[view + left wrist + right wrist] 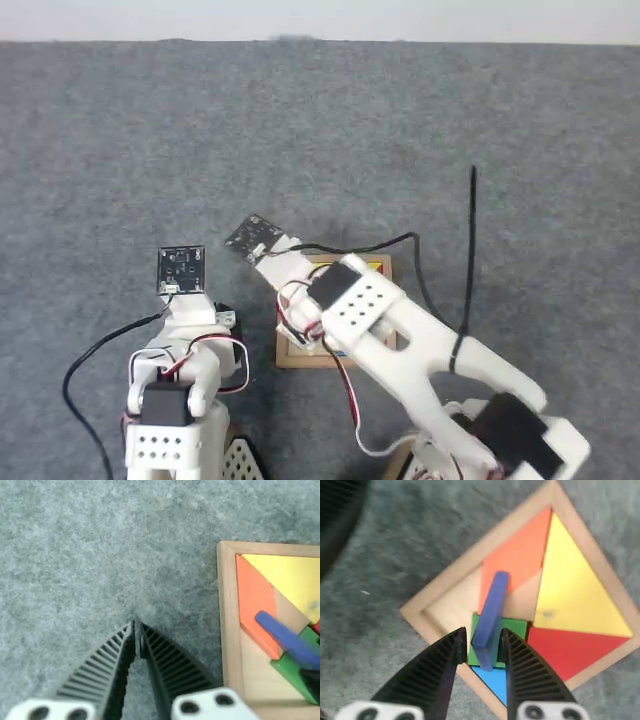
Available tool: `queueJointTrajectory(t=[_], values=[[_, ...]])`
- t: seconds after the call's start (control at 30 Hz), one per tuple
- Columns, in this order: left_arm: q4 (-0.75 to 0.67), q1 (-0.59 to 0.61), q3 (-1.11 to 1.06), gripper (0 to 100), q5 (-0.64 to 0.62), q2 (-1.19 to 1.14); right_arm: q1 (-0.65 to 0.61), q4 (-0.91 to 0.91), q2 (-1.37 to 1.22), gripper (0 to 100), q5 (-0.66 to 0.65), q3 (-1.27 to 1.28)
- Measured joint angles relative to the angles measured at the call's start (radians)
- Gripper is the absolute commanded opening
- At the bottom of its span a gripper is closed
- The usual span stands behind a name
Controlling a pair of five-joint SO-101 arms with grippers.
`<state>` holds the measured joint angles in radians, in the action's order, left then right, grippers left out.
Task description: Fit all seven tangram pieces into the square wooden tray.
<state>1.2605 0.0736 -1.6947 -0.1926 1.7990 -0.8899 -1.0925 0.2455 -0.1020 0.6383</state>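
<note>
Progress: you had five pieces (580,595) in the tray (465,564) | right pincer (480,645) grasped the dark-blue piece (491,615) on edge above them | left pincer (136,625) clenched empty beside tray | fitting judged unfinished.

In the high view the right arm (400,340) covers most of the tray (300,358), leaving two opposite corners and some rim. From the left wrist, the picture's edge cuts off the tray and, inside it, the yellow piece (295,575) and green piece (295,672). The dark blue piece (285,637) over the tray is blurred. From the right wrist, the right claw (482,631), closed on the dark blue piece, hides part of the light blue piece (492,677) in the tray.
</note>
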Motion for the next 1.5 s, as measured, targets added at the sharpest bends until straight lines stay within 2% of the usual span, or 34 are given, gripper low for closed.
queueJointTrajectory(t=[0.6,0.77,0.9,1.1,1.5], values=[[0.000,0.000,0.000,1,0.000,0.000,0.011,0.000,0.049,11.3,-0.015,0.021],[0.000,0.000,0.000,1,0.000,0.000,0.121,0.000,0.049,10.9,-0.015,0.021],[0.000,0.000,0.000,1,0.000,0.000,0.196,0.000,0.051,0.2,-0.015,0.021],[0.000,0.000,0.000,1,0.000,0.000,0.253,0.002,0.138,0.7,-0.015,0.071],[0.000,0.000,0.000,1,0.000,0.000,0.582,0.132,0.516,0.9,-0.015,0.390]])
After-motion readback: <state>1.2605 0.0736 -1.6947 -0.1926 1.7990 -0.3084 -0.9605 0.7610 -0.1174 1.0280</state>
